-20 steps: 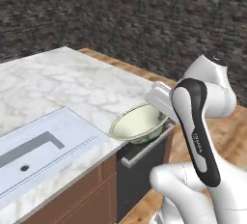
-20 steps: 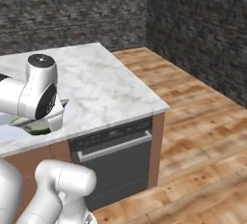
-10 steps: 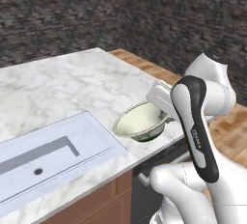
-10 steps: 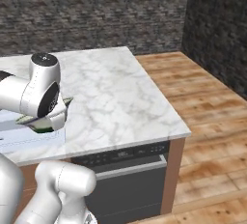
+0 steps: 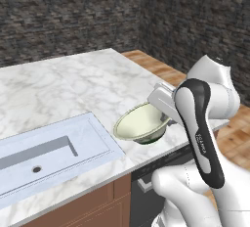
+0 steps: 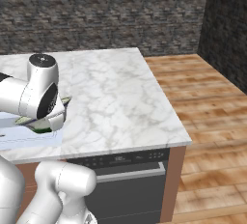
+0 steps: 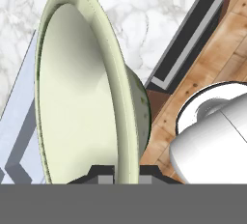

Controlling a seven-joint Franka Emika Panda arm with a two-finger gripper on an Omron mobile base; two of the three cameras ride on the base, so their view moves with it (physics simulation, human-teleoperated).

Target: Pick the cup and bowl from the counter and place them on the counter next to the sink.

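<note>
The jaws (image 7: 120, 172) stay clenched on the rim of the wide, shallow cream-green bowl (image 5: 140, 124), which sits at centre frame in the left base view, low over the white marble bench (image 5: 73, 84), just right of the pale grey rectangular sink (image 5: 93, 138). Since the earlier frames the whole scene has shifted: the base has driven along.

This is a home kitchen. A white marble counter (image 5: 73, 84) with grey veins runs out ahead of the robot's hand, over brown wooden cabinets (image 5: 73, 209). A pale recessed sink (image 5: 46, 155) lies just left of the hand, and a dark built-in dishwasher (image 6: 128, 189) sits below it. Wood plank flooring (image 6: 207, 121) spreads off to the hand's right, with dark stone walls (image 6: 106, 13) beyond.
</note>
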